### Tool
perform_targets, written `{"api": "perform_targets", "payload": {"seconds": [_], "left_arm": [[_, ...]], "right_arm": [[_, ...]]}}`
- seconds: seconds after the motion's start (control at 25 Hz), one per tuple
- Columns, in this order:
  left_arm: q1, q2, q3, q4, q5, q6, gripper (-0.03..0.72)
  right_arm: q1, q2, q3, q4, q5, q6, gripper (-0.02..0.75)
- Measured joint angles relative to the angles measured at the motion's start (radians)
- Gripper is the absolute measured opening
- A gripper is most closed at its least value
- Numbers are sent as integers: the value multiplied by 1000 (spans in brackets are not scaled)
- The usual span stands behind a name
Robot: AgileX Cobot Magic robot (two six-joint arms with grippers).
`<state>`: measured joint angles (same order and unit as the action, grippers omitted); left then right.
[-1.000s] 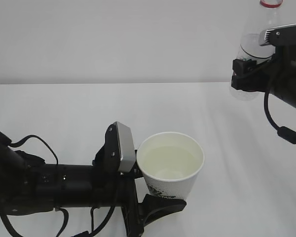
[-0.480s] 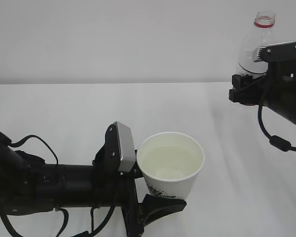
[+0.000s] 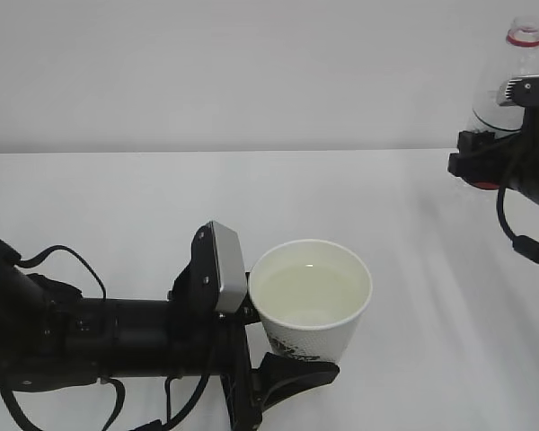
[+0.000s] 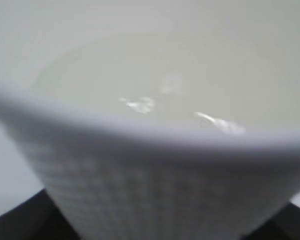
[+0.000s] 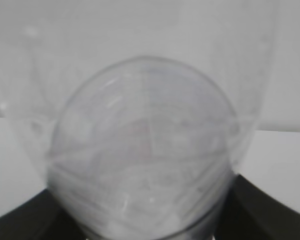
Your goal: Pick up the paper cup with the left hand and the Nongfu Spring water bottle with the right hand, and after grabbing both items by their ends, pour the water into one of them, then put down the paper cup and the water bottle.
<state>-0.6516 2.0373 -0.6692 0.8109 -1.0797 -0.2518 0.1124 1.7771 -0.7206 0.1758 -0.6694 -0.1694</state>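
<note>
The paper cup (image 3: 311,301) stands upright near the front edge of the bench (image 3: 117,197), about midway along it, gripped low on its wall by the left hand (image 3: 283,364), whose jaws are pinching the cup's lower part from either side. The cup holds the water (image 3: 307,293), a clear liquid filling much of the inside; the left wrist view shows glints on its surface (image 4: 140,104) behind the blurred rim. A dark logo shows on the cup's side below the rim. The Nongfu Spring water bottle (image 3: 512,67) is held up off the bench toward the far right corner, neck uppermost with its red ring visible and mouth uncapped. The right hand (image 3: 485,166) has its jaws pinching the bottle's lower body. Through the right wrist view the bottle's clear side wall fills the frame between the dark jaws. Cup and bottle are well apart.
</note>
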Motion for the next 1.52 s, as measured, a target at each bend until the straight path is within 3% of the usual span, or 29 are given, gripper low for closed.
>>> {"api": "perform_targets", "payload": {"seconds": [0.8, 1.52], "left_arm": [[0, 0, 0, -8, 0, 0, 546], [0, 0, 0, -8, 0, 0, 546]], "right_arm": [[-2, 97, 0, -87, -16, 145, 476], [-2, 167, -2, -109, -35, 163, 476]]}}
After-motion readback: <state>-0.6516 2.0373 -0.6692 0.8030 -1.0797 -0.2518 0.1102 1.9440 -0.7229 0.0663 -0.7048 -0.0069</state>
